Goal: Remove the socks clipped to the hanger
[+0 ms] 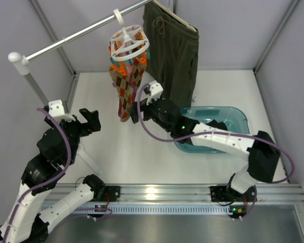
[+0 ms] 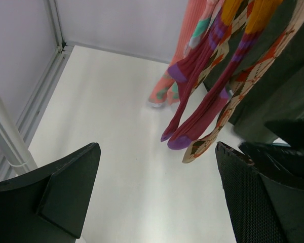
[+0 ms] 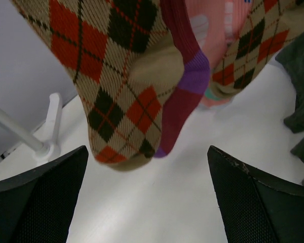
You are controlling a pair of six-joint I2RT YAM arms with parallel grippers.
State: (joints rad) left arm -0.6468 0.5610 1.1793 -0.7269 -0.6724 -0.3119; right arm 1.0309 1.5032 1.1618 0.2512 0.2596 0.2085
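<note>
While socks (image 1: pixel 125 96) hang from hanger (image 1: pixel 127 41), right hand (image 3: pixel 147 151) gaping nearby

Argyle, maroon and pink socks (image 1: pixel 124 96) dangle toe-down, clipped to the white ring hanger (image 1: pixel 125 34) hooked on the rail (image 1: pixel 71 39).

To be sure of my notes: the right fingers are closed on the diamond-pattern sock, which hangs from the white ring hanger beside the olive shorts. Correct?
No: the right fingers stand wide open, gripping nothing; the right wrist view shows it. The diamond-pattern sock does hang from the white ring hanger beside the olive shorts.
</note>
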